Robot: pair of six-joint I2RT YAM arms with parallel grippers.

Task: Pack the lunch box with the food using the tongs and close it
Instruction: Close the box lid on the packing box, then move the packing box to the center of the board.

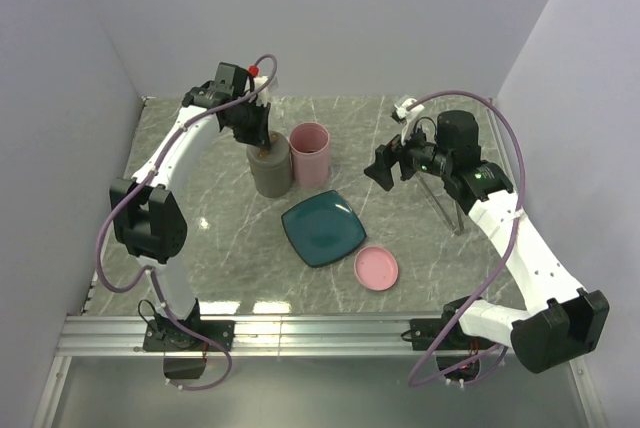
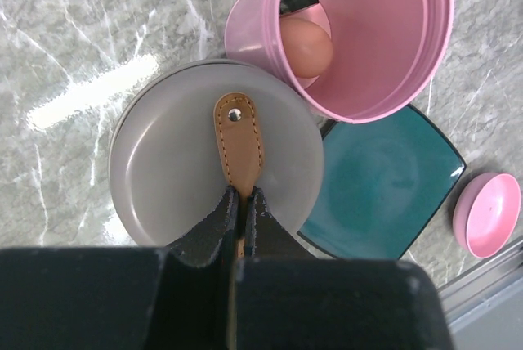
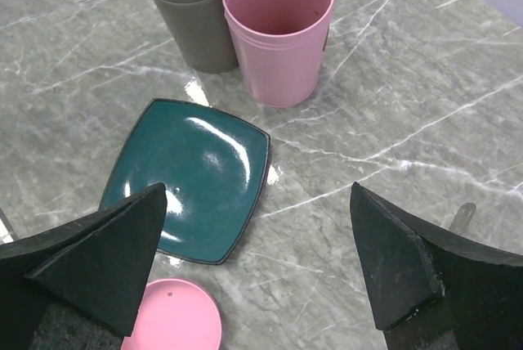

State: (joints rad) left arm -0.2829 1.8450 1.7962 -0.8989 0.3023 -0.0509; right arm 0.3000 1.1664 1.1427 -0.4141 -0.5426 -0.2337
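My left hand [image 2: 243, 196] pinches the brown tab [image 2: 237, 141] on the grey lid [image 2: 163, 170]; my right hand [image 3: 257, 235] is spread. A crooked pull could topple the neighbouring pink cup [image 2: 384, 80], spilling its egg-like ball [image 2: 304, 46].

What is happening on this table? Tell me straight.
The left gripper is shut on the brown leather tab of the round grey lid atop the grey container. The open pink tub beside it holds a light brown egg-like ball. The right gripper hangs open above the table. The square teal plate is bare, a round pink lid beside it; the slim silver tongs lie on the table.
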